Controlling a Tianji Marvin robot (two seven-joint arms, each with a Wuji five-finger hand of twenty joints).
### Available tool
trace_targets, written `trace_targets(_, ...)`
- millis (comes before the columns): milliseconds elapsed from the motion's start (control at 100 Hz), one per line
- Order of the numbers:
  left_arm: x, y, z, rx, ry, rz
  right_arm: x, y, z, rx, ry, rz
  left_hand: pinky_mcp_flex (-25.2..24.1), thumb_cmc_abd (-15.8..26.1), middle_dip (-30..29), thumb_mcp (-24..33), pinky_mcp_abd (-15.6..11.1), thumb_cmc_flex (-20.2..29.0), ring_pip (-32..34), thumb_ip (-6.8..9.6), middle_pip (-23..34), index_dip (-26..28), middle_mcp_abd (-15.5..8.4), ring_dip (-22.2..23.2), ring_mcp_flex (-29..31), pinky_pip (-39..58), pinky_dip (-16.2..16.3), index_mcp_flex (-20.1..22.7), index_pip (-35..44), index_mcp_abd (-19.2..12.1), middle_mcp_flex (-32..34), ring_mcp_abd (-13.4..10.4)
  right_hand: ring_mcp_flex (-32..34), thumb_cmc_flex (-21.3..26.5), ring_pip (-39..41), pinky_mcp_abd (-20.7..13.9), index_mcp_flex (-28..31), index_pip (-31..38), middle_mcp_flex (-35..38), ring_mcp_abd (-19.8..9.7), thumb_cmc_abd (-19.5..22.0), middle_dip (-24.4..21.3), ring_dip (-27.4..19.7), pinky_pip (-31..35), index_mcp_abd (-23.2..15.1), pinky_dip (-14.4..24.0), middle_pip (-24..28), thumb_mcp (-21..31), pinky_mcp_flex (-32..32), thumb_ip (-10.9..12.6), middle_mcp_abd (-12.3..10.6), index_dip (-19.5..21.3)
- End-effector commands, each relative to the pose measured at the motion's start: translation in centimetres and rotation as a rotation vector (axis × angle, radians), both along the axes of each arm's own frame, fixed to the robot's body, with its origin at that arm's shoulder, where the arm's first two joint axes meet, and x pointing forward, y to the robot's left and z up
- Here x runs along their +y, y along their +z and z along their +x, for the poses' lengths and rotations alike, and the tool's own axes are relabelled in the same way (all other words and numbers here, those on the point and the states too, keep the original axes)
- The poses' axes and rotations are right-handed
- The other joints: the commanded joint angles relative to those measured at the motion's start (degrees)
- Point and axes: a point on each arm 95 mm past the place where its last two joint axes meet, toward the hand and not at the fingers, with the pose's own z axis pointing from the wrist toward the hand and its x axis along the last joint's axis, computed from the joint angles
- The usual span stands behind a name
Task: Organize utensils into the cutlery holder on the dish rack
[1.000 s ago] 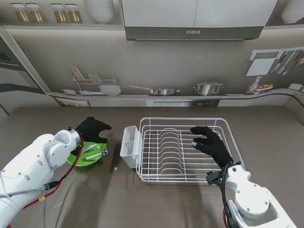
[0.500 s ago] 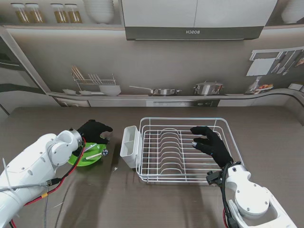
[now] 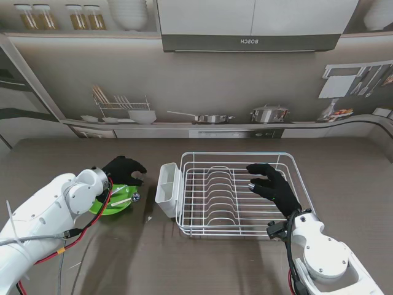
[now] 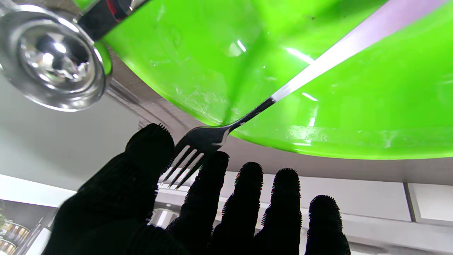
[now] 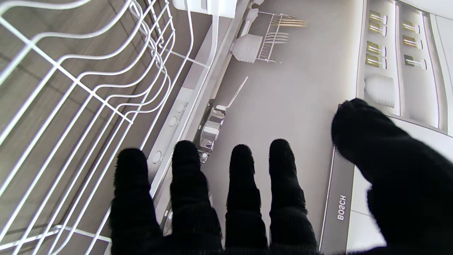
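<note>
The left hand [image 4: 198,209], fingers spread and holding nothing, reaches for the fork [image 4: 198,148] overhanging the green plate [image 4: 318,71]; next it probably must pinch the tines, while the right hand [image 3: 275,186] hovers unclenched over the dish rack [image 3: 209,228]

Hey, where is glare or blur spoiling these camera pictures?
Left wrist view: white highlights streak the glossy green plate, and the shiny metal ladle bowl mirrors its surroundings; the fork stays sharp. Right wrist view: the white wire dish rack bends with lens distortion. Stand view: even, soft light.
</note>
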Motion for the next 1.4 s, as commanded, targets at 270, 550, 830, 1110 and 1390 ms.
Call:
trace_targets(270, -0.3, -0.3, 0.2, 0.001, 0.009, -0.014, 0.3, -0.2, -0.1, 0.010, 0.012, 0.003, 1.5, -0.8, 0.9, -2.0, -0.2, 8.0, 0.4, -1.89, 0.7, 14.6, 0.7, 0.1, 0.3, -3.1, 2.8, 7.4, 9.4, -5.1, 1.2, -0.7, 1.1, -0.8, -0.1, -1.5, -1.1, -0.4, 0.9, -0.7, 1.1, -0.5, 1.0, -1.0, -0.1, 1.4, 0.0, -0.9, -0.2, 1.6, -0.4, -1.3)
trace_targets(550, -0.4, -0.7, 0.3, -0.010, 0.026, -0.044, 0.3, -0.3, -0.1, 0.012, 0.011, 0.003, 2.5, -0.1, 1.4, -8.3, 0.0, 12.8, 1.3, -0.21, 1.4, 17.3, 0.5, 0.3, 1.2, -2.7, 3.0, 8.8, 17.6, -6.9, 2.5, -0.5, 1.2, -0.9, -0.1, -1.5, -1.1, -0.4, 0.9, -0.6, 1.4, -0.5, 1.0, -1.1, -0.1, 1.4, 0.0, -0.9, -0.3, 1.6, -0.3, -1.3)
trace_targets(830, -0.3, -0.7, 0.5, -0.030, 0.033, -0.064, 0.3, -0.3, -0.1, 0.013, 0.013, 0.004, 4.1, 1.1, 2.3, -8.2, 0.2, 14.2, 2.6, 0.16, 2.5, 18.9, -0.5, 0.7, 2.9, -1.8, 3.6, 11.7, 23.0, -8.8, 4.9, -0.7, 1.2, -0.8, -0.1, -1.5, -1.0, -0.4, 0.9, -0.5, 1.6, -0.5, 1.0, -1.0, -0.1, 1.4, 0.0, -0.9, -0.2, 1.6, -0.3, -1.3)
trace_targets(1110, -0.3, -0.9, 0.6, -0.046, 0.031, -0.082, 0.3, -0.3, -0.1, 0.015, 0.012, 0.006, 4.1, 2.2, 3.1, -8.2, -1.9, 16.0, 5.3, 0.12, 3.3, 16.4, -2.2, 1.5, 4.9, 5.2, 5.8, 12.7, 29.8, -9.5, 6.7, -1.2, 1.2, -0.9, -0.1, -1.5, -1.1, -0.5, 1.1, -0.5, 2.0, -0.5, 1.0, -1.0, -0.1, 1.4, 0.0, -0.9, -0.2, 1.7, -0.2, -1.3)
trace_targets(1390, -0.3, -1.2, 0.5, -0.052, 0.033, -0.111, 0.3, -0.3, -0.1, 0.017, 0.011, 0.008, -1.4, 2.4, 4.1, -6.9, -3.5, 16.8, 6.4, -0.45, 4.5, 21.0, -4.4, 1.5, 6.1, 23.9, -2.8, 12.9, 34.3, -8.0, 8.6, -2.1, 1.2, -1.0, -0.1, -1.5, -1.4, -0.5, 1.1, -0.5, 2.2, -0.5, 1.0, -1.0, 0.4, 1.4, 0.0, -0.9, -0.2, 1.7, -0.2, -1.3)
